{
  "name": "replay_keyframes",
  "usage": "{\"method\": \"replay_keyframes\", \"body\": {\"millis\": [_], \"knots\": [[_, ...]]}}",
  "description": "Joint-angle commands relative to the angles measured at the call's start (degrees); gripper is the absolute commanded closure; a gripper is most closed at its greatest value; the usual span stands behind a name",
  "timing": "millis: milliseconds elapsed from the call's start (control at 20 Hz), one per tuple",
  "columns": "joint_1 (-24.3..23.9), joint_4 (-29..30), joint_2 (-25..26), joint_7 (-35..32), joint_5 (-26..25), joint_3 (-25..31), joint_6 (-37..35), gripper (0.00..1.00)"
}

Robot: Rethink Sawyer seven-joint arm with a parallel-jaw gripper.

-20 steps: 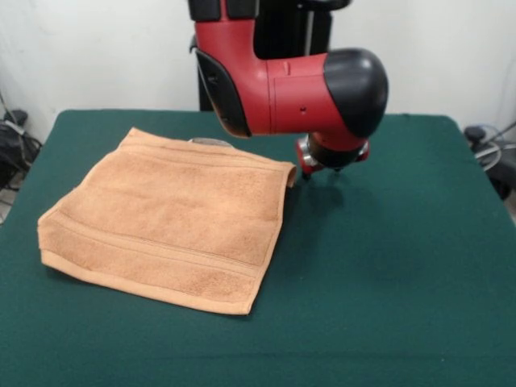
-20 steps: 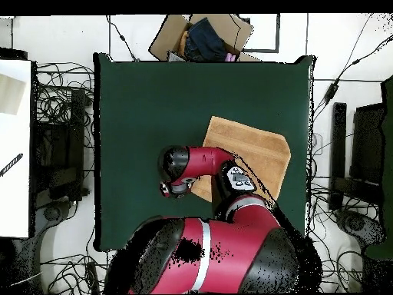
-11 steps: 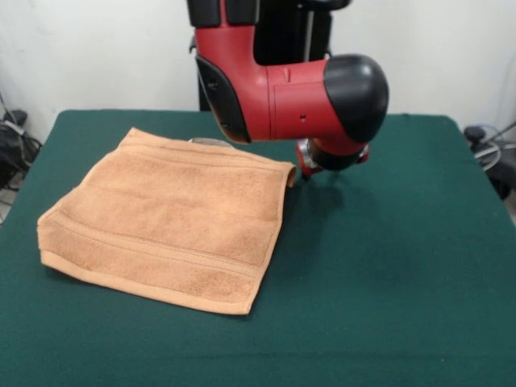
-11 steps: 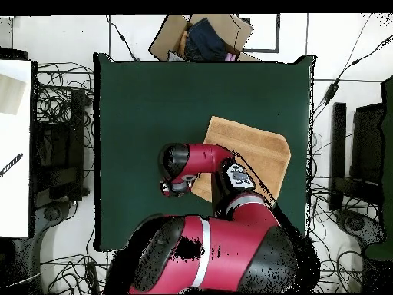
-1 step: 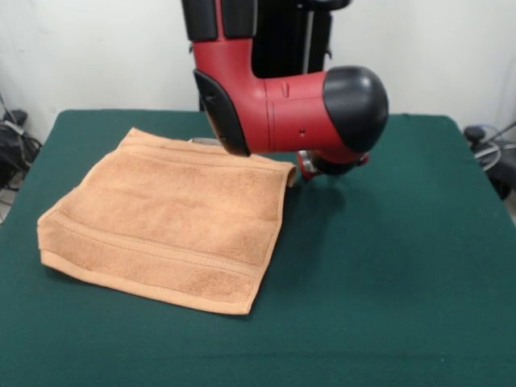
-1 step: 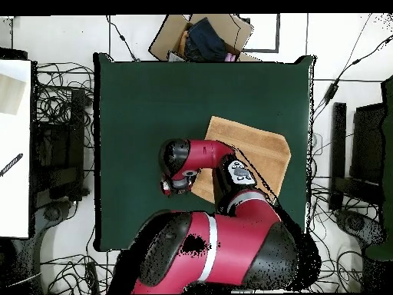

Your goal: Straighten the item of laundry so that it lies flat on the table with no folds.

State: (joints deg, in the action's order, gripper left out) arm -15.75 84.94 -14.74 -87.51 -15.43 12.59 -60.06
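Item, towel (image 5: 165,222): you have it lying on the green tabletop (image 5: 387,266), orange-tan, roughly square, band stripes along the near hem, one far corner curled up.

Item, tool (image 5: 322,171): just beside that curled corner, low over the felt, mostly hidden under the arm's black joint; you cannot tell whether it is wide or narrow.

Item, cardboard box (image 6: 201,35): beyond the tabletop's edge, open, holding dark cloth.

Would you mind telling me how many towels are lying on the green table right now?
1. A single orange-tan towel lies on the table beside the gripper; in the overhead view the arm covers part of it.
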Motion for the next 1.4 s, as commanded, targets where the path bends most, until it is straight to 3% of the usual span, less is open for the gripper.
{"method": "replay_keyframes", "body": {"millis": [50,500,1100,1400], "knots": [[-1.2,-7.09,4.34,11.34,-3.95,9.3,6.72,0.0],[-1.36,-9.47,5.47,10.27,-4.84,10.45,4.72,0.0],[1.22,-23.89,13.5,10.52,-5.48,11.5,-5.16,0.0],[0.96,-24.27,13.69,10.08,-6.04,11.87,-5.45,0.0]]}}
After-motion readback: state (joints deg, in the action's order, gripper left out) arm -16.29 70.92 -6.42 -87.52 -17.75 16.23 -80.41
